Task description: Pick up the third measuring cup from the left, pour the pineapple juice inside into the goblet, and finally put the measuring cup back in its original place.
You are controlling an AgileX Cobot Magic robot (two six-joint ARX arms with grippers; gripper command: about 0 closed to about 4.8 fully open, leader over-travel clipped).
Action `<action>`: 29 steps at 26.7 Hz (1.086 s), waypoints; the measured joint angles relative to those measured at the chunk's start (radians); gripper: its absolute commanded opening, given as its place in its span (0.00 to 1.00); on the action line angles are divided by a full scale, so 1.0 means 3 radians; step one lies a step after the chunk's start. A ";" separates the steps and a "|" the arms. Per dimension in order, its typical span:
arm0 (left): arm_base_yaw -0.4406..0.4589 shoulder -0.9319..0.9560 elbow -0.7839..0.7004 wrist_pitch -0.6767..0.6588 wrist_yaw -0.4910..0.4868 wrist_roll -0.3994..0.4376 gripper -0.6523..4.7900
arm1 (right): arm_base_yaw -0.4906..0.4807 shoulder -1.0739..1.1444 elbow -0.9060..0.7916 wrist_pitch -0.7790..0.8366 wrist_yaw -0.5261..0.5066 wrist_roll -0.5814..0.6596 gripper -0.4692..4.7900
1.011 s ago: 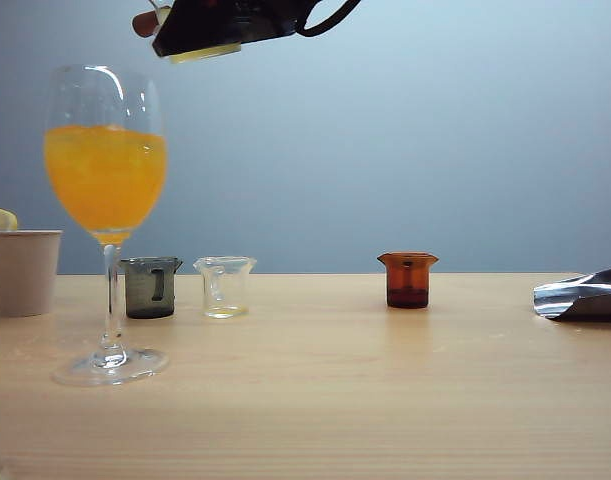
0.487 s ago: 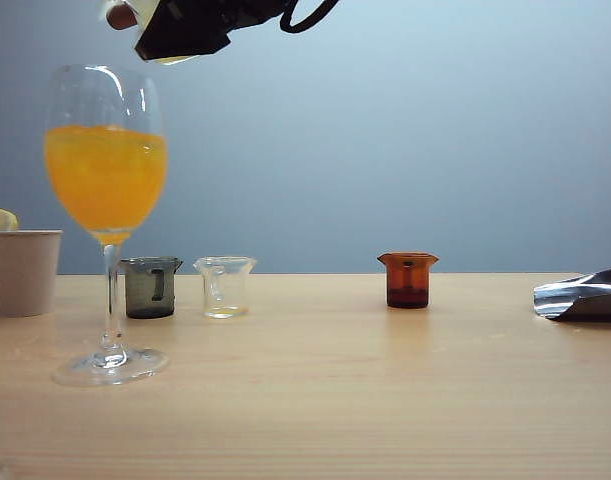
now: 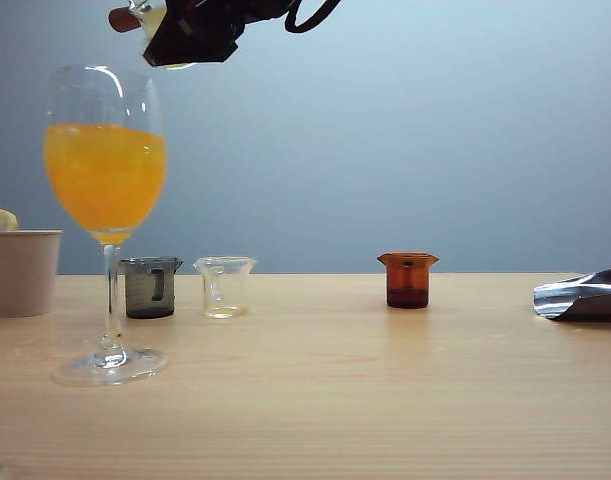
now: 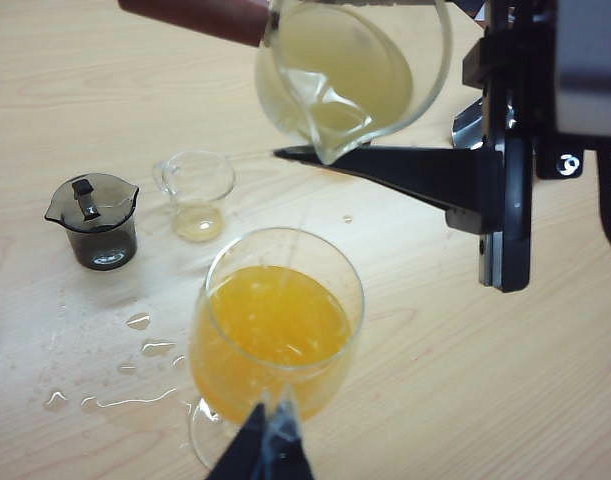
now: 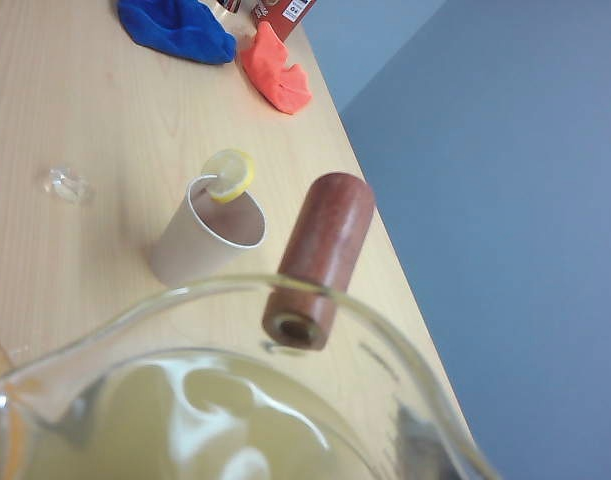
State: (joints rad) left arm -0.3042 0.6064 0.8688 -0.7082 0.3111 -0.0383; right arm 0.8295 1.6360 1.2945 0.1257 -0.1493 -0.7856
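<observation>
My left tool [image 4: 268, 452], nearest, has its tips by the goblet [image 3: 106, 170], clenched on nothing and not steadying it. Above the goblet, my right tool [image 3: 190, 35] grasps the cup [image 4: 353, 68], tipped so the juice [image 4: 330, 85] runs from its lip into the goblet. Behind the goblet on the bench [image 3: 385, 400], the gap between clear cup [image 3: 225, 286] and amber cup [image 3: 407, 279] waits for its return.

A black right gripper [image 4: 405, 165] is seen, with flat tapering jaws, a boxy black bracket carrying a silver screw, a grey housing and a looped black cable behind. Black left gripper [image 4: 268, 450] tips are seen.
</observation>
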 measured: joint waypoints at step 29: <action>0.0000 0.0004 0.0000 0.0000 0.0000 0.0000 0.11 | 0.0089 0.0000 0.0000 0.0137 0.0072 -0.0673 0.36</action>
State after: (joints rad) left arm -0.3042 0.6075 0.8688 -0.7082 0.3111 -0.0383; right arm 0.8562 1.6360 1.2945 0.1669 -0.1276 -0.9874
